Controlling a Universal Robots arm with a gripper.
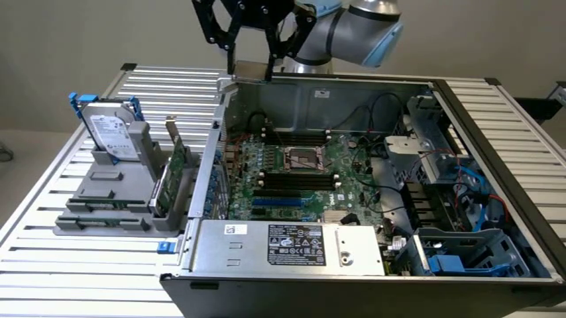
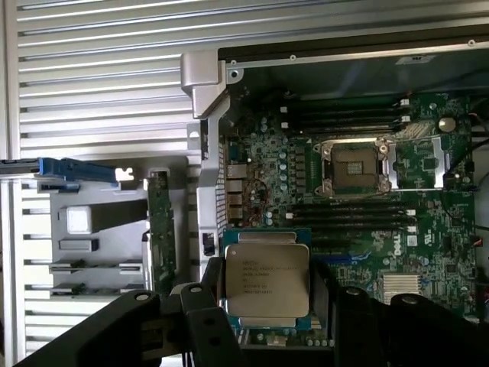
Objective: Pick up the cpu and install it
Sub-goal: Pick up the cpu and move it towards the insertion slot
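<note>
Fingers (image 2: 205, 302) are clamped on the cpu (image 2: 266, 283), 1 on each of 2 opposite edges, at a fairly wide span because the chip itself sets the gap. The silver lid faces the wrist camera with its print readable. The blue-green rim shows on the free sides.

My read is that the edge grip keeps the pads off the underside and holds the chip flat, which a socket drop needs.

In the exterior view the gripper (image 1: 252, 66) hangs high over the back wall of the case (image 1: 336, 79), with the cpu (image 1: 252, 70) a pale sliver between the tips. So the part is lifted and in the air, touching nothing but the fingers.

The socket (image 1: 305, 159) sits well below the fingers and toward the exterior view's right, mid motherboard (image 2: 260, 145). From the wrist, the socket (image 2: 355, 164) looks uncovered, with the brown contact field visible inside its metal frame. It is empty, so the install is not done.

The parts fixture (image 1: 106, 199) is outside the case, below the fingers and toward the exterior view's left. The hard drive (image 1: 111, 132) and 1 green card (image 1: 179, 165) stand upright in its slots, probably so their edges can be gripped.

The pick is done. The chip is not yet over the socket.
</note>
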